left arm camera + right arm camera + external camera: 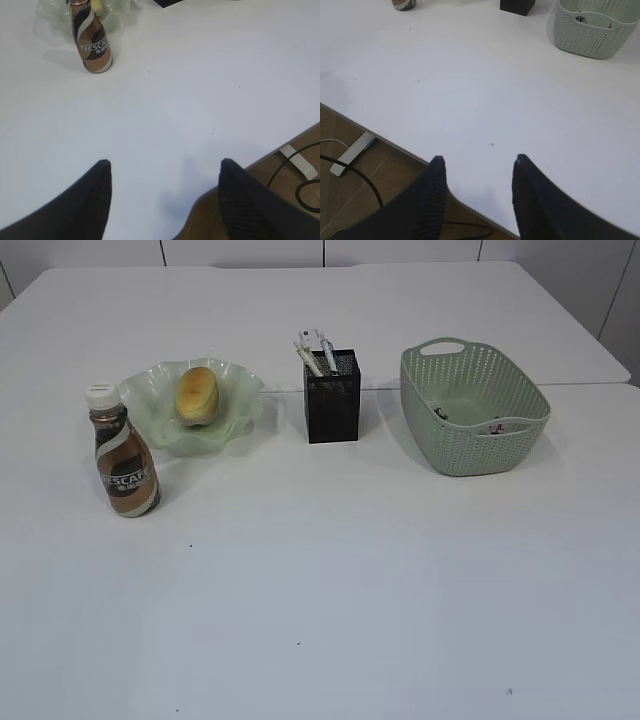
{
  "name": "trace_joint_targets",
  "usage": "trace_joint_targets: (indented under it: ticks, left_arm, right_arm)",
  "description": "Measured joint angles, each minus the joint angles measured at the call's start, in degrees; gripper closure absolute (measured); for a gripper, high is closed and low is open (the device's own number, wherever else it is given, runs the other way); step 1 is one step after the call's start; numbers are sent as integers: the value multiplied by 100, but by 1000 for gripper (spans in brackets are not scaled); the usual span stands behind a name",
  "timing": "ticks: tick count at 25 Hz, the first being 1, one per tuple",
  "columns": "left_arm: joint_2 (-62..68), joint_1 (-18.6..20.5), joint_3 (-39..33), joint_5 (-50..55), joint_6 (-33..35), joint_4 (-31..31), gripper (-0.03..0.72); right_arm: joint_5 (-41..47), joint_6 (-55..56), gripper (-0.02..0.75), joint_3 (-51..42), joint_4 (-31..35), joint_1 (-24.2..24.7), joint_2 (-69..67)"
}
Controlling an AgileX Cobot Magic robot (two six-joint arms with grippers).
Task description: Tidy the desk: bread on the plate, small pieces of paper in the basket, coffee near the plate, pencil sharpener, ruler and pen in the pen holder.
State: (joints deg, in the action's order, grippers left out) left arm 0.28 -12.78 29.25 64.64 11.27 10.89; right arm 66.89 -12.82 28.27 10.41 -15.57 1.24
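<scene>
**Desk layout, both arms drawn back to the near edge**

Across the desk (330,570), a large white tabletop, the task items stand in a row toward the far side. Ordered by size:

1. Basket (470,445): pale green, woven-look, at the right end of the row. Small items lie on its floor; what they are cannot be told.
2. Plate (150,400): pale green with a ruffled rim, at the left of the row, carrying the bread (197,394), a golden-brown roll, at its centre.
3. Coffee (124,462): brown bottle with a white cap, upright, just in front of the plate's left rim.
4. Pen holder (332,405): black mesh cup, upright between plate and basket. Pens (318,350) protrude from its top; the rest of its contents cannot be made out.

Left gripper (162,172): jaws spread, nothing between them, over the near desk edge, well apart from the coffee.

Right gripper (477,167): jaws spread, nothing between them, over the near edge, well apart from the basket.
</scene>
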Motion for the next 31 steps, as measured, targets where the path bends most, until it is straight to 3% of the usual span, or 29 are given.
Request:
trace_joint_targets:
  ticks: [4,9,11,31]
  left_arm:
    - [0,149,0,0,0,12,214]
    - [0,785,0,-7,0,12,214]
    - [0,920,0,-7,0,12,214]
    - [0,959,0,-12,0,12,214]
  right_arm:
    - [0,0,384,0,0,484,0]
    - [0,0,384,0,0,1462,0]
    - [0,0,384,0,0,1629,0]
    - [-2,0,384,0,0,1699,0]
